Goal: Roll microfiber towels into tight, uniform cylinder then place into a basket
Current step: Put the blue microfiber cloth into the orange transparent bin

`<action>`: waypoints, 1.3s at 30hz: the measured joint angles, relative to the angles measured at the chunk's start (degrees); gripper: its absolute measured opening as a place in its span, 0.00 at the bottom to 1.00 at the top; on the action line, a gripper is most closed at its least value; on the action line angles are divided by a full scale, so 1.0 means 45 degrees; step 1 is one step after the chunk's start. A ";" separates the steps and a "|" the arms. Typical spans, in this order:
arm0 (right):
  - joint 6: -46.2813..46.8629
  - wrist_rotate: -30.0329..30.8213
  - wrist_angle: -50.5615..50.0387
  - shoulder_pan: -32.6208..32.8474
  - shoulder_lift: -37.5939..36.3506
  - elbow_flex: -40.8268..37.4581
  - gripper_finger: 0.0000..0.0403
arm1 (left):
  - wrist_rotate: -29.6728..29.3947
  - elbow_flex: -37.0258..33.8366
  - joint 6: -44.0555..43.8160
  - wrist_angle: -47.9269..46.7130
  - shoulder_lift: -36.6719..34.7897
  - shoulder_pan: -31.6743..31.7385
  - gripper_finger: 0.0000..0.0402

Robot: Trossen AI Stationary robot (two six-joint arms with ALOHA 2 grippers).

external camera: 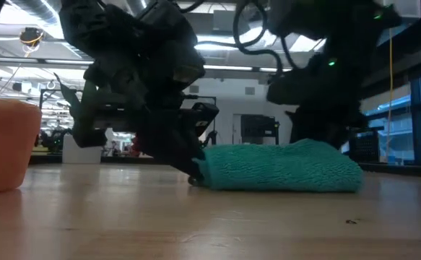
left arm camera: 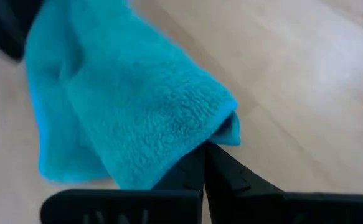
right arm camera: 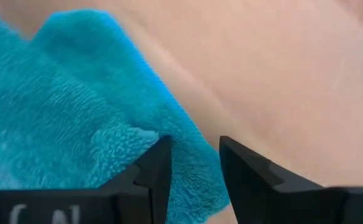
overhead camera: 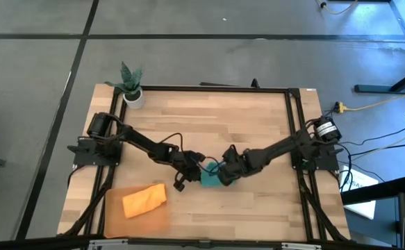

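Note:
The teal towel [overhead camera: 210, 178] lies as a flat folded bundle on the table's middle, and also shows in the low view [external camera: 282, 167]. My left gripper [overhead camera: 188, 173] is at its left end, shut on it. My right gripper [overhead camera: 224, 173] is at its right end, open. In the right wrist view one finger [right arm camera: 153, 171] stands over the towel and the other [right arm camera: 243, 171] over bare wood. The orange towel [overhead camera: 145, 199] lies in the basket [overhead camera: 112, 219] at the near left. My left gripper pinches the teal towel's folded edge [left arm camera: 221, 127] between its two shut fingertips [left arm camera: 197, 165]. It comes slanting down from the table's left. The towel lies on the table, slack. My right gripper: I cannot tell whether its finger touches the towel's edge [right arm camera: 193, 155].
A small white plant pot [overhead camera: 133, 96] stands at the far left corner. Bare wood [overhead camera: 258, 118] lies across the far half and at the near right. The table's black frame [overhead camera: 294, 125] runs along the edges.

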 joint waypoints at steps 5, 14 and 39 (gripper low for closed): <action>-0.2321 0.0004 0.0490 -0.0919 0.0000 -0.0005 0.34 | -0.0018 0.0000 -0.0030 0.0100 0.0000 -0.0146 0.00; -0.3805 0.0254 -0.1828 -0.1199 -0.0781 0.1260 0.34 | -0.0776 0.0019 -0.0295 -0.1170 -0.0483 -0.0112 0.00; -0.7710 0.0299 -0.0494 0.2007 0.0017 0.2976 0.34 | -0.1261 0.0033 -0.0808 -0.4597 -0.3693 0.1081 0.00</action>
